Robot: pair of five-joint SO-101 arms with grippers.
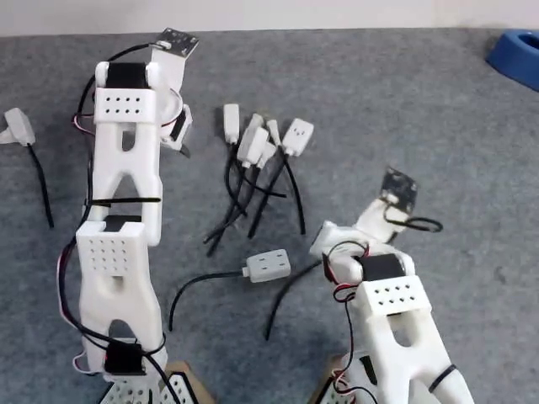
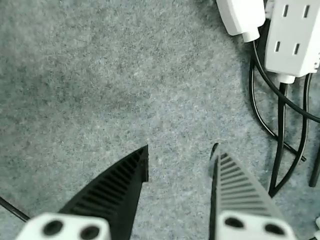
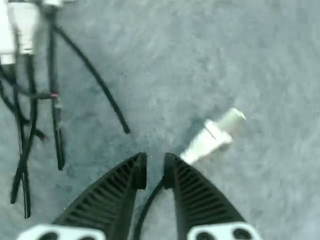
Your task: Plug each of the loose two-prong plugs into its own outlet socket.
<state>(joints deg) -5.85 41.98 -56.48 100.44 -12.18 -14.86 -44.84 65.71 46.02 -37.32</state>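
Observation:
A bunch of white plugs and outlet sockets [image 1: 257,139] with black cables lies mid-table. My left gripper [image 2: 180,155] hangs open over bare carpet just beside that bunch, near a slotted outlet socket [image 2: 295,37] and another white piece [image 2: 242,15]. In the high view the left gripper [image 1: 177,126] sits to the left of the bunch. My right gripper [image 3: 154,165] has its fingers nearly together above the black cable of a white two-prong plug [image 3: 212,135], which sticks out just past the tips. Another outlet socket [image 1: 268,265] lies to the left of the right gripper [image 1: 324,244].
One white plug [image 1: 17,126] with its cable lies alone at the far left edge. A blue container [image 1: 515,55] sits in the far right corner. The grey carpet to the right of the bunch is open.

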